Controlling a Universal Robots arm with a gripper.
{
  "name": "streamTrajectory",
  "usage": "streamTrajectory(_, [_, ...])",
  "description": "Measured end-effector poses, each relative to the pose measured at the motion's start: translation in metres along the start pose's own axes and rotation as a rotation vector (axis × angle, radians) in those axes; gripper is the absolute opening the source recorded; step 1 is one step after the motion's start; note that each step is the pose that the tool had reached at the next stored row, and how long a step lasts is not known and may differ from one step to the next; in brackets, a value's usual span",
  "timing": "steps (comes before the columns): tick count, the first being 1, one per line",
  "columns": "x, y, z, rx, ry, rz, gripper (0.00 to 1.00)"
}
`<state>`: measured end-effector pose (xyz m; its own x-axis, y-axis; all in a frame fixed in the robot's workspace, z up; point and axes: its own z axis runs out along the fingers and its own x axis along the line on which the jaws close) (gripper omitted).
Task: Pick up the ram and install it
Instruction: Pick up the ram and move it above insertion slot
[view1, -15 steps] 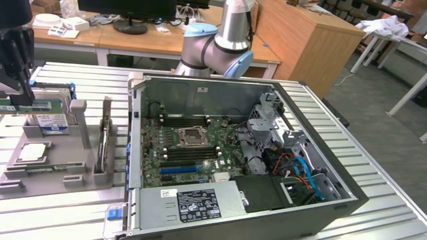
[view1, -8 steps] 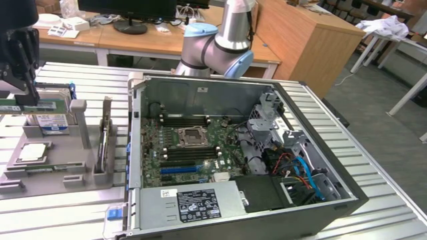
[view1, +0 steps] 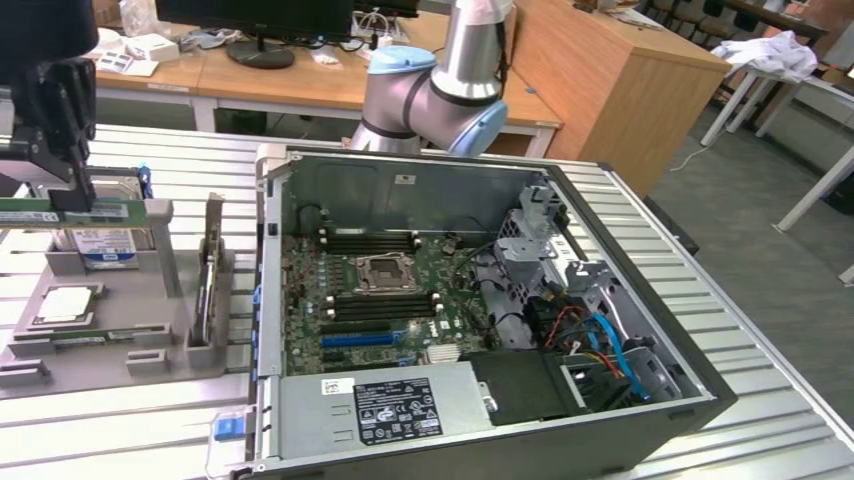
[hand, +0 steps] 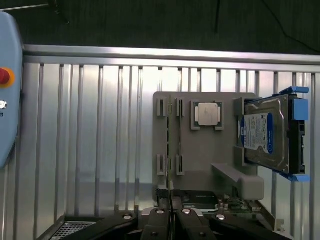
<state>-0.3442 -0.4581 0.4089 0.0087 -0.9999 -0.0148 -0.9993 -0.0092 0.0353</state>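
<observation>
Now, gripper (view1: 80, 203): you're far over on the exterior view's left, hanging above the grey tray. Your fingers are pinched narrow, and as far as I can judge from both views they're clamped on the ram.
Ram (view1: 40, 213): the green stick sits in your fingers, clear of the tray. Its long axis runs straight across the exterior view, left to right. In the wrist view it shows edge-on, a thin upright line running up from your fingertips.
Grip point: by my reading you've got it off-centre, with more board sticking out to one side than the other.
Tray (view1: 134, 310): right beneath you. It carries the blue-labelled hard drive (view1: 104, 245) behind the ram and the small square silver chip (view1: 64, 305) nearer the exterior camera. You're touching neither.
Computer case (view1: 400, 165): open on top, just beside the tray on the exterior view's right.
Black slots (view1: 367, 240): on the motherboard, in rows either side of the processor socket (view1: 387, 270). They too run left to right in the exterior view, so they're roughly parallel to the stick you hold.
Key relation: the slots lie to the exterior view's right of your gripper and lower, well apart from it, with the case wall between.
Progress: the pick looks done; the install isn't yet.
</observation>
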Motion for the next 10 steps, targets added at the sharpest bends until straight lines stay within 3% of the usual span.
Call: streamTrajectory(10, [0.0, -0.0152, -0.0006, -0.0007, 0.0, 0.0, 0.12])
